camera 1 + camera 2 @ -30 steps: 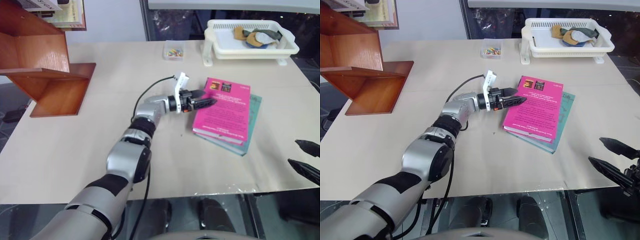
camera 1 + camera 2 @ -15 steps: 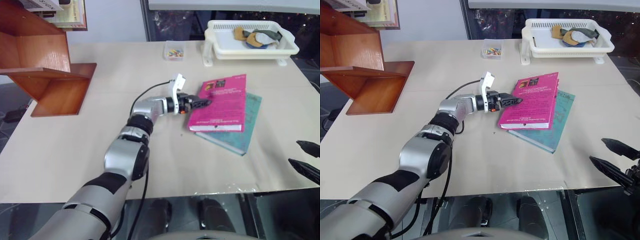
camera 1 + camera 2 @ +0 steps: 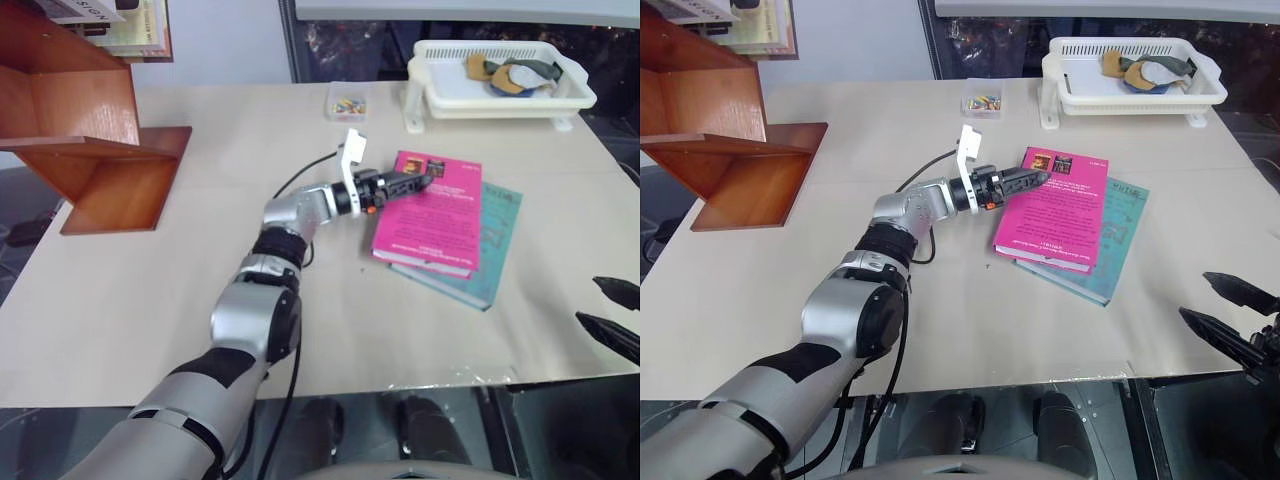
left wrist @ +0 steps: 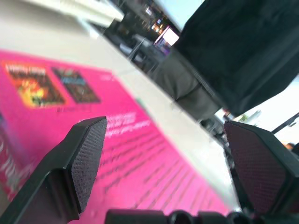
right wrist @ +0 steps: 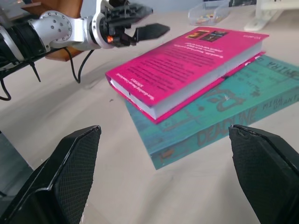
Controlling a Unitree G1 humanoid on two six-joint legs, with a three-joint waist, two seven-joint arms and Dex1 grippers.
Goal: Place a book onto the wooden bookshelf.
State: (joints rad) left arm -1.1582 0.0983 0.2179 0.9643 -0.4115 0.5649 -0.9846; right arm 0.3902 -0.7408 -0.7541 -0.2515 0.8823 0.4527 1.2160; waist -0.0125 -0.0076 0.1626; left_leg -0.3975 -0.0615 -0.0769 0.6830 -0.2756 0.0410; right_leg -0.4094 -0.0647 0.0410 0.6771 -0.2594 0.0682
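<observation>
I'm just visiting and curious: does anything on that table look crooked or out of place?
Only the pink book: it lies askew on the teal book, their edges not lined up. Nothing looks spilled or damaged.

beige table (image 3: 150, 290), wooden bookshelf (image 3: 90, 150), teal book (image 3: 495, 250), white basket (image 3: 500, 95)

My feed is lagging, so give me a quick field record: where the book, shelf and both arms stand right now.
book: pink book flat on the teal book, not lifted
bookshelf: wooden bookshelf at the table's far left, apart from both books
left gripper: jaws open, over the pink book's far-left corner, nothing held
right gripper: jaws open, at the table's right edge, nothing held
other: white basket and small clear box at the far side
</observation>
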